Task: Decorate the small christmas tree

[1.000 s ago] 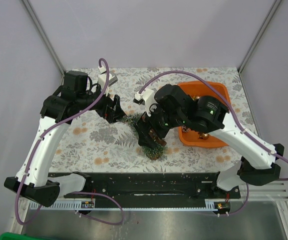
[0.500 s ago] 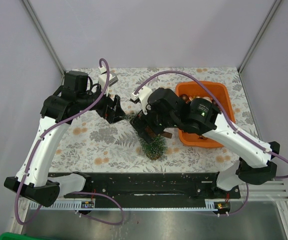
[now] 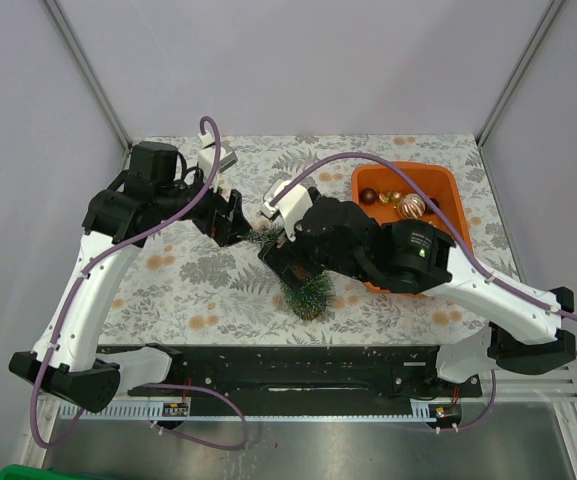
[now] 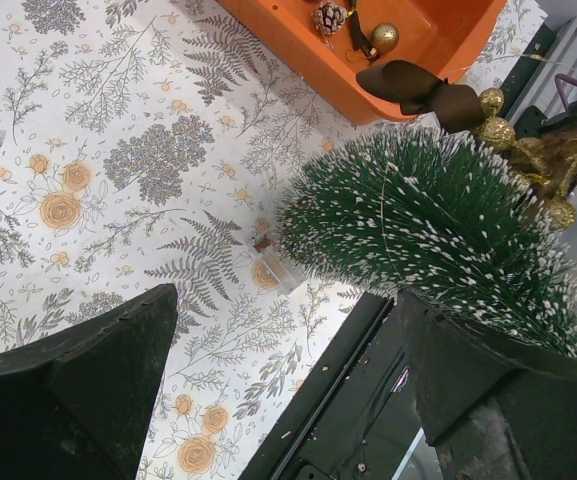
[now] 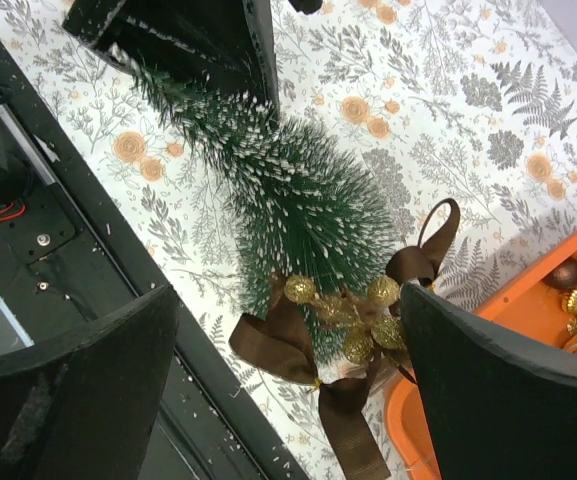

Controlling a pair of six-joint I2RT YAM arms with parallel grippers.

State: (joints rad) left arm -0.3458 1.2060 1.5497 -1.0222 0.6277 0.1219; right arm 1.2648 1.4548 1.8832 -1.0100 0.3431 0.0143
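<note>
Where pale walls (image 3: pixel 298 60) meet, a floral cloth (image 3: pixel 198 275) bears the small christmas tree (image 3: pixel 311 293)

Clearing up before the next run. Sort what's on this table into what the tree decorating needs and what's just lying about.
For the job:
- small christmas tree
- brown bow with gold beads, at the tree's wide end
- orange tray
- baubles and pine cone in the tray

Just lying about:
- small clear piece beside the tree
- floral tablecloth under everything
</note>
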